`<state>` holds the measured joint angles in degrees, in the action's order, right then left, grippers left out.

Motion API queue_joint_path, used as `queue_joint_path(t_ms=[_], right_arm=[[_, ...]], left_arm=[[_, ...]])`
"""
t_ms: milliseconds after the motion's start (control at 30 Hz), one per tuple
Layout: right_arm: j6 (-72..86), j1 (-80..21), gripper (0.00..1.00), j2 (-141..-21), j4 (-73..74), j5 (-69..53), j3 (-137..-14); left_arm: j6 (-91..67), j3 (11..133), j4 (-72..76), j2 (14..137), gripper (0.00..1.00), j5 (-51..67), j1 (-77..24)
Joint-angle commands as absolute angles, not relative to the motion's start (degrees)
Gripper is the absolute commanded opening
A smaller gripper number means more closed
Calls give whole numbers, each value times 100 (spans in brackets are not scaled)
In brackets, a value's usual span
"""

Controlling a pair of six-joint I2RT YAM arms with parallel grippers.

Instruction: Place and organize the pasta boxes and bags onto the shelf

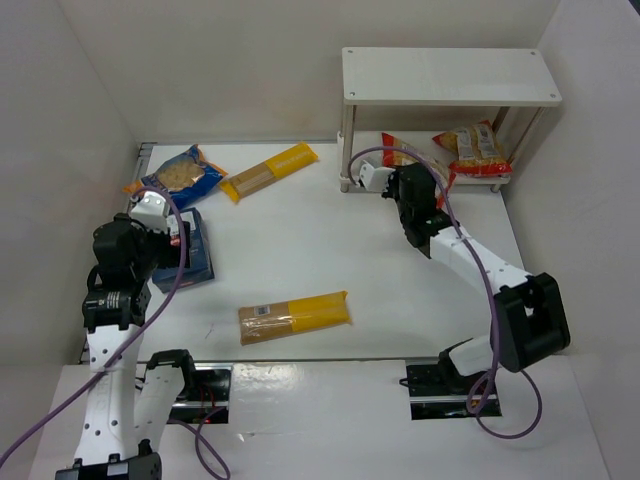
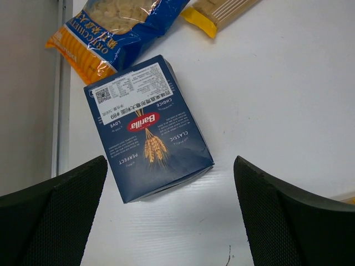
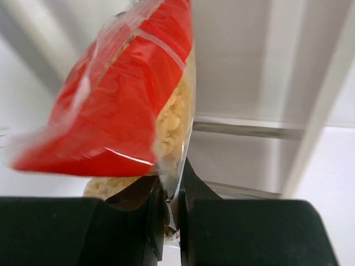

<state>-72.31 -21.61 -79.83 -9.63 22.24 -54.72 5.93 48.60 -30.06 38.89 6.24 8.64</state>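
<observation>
Right hand clamped on edge of red-and-yellow bag; bag juts ahead into lower tier of shelf, left end.

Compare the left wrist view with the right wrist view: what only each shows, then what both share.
Left wrist only: the dark blue box lying flat below the open left gripper, with the blue-and-orange bag and the end of a yellow spaghetti pack beyond it. Right wrist only: a red-and-yellow bag pinched in the shut right gripper, the shelf behind. Both: only each arm's own black fingers; no pasta pack in common.
</observation>
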Motion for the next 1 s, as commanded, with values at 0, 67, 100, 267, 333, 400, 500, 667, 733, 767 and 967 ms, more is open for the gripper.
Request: queue_joint_path(t_ms=[0, 67, 100, 267, 333, 400, 500, 667, 733, 767, 967], right_arm=[[-8531, -2206, 0, -8129, -3215, 2681, -5564], [-8814, -2206, 0, -8383, -3646, 2681, -5563], [-9007, -2206, 0, -8454, -3778, 2628, -5563], [-9753, -1970, 0, -8990, -4665, 2164, -5485], [-10105, -1890, 0, -9236, -5254, 1909, -5354], [-10300, -1793, 0, -9429, -5641, 1723, -5353], [-10625, -1626, 0, -9641, -6219, 1363, -5300], [-10854, -1389, 0, -10063, -6539, 853, -5353], [-10916, -1336, 0, -10186, -6740, 677, -5414], [-10916, -1336, 0, -10274, -6741, 677, -5414], [-10969, -1283, 0, -10695, -6960, 448, -5467]], left_arm=[[650, 4843, -2786, 3867, 100, 676, 958], [650, 4843, -2786, 3867, 100, 677, 1011], [650, 4843, -2786, 3815, 100, 729, 1063], [650, 4843, -2786, 3814, 100, 729, 1178], [650, 4843, -2786, 3762, 100, 729, 1230], [650, 4843, -2786, 3762, 100, 729, 1230], [650, 4843, -2786, 3762, 100, 729, 1283], [650, 4843, -2786, 3814, 100, 729, 1397], [650, 4843, -2786, 3814, 100, 729, 1397], [650, 4843, -2786, 3814, 100, 729, 1397], [650, 4790, -2786, 3867, 100, 729, 1450]])
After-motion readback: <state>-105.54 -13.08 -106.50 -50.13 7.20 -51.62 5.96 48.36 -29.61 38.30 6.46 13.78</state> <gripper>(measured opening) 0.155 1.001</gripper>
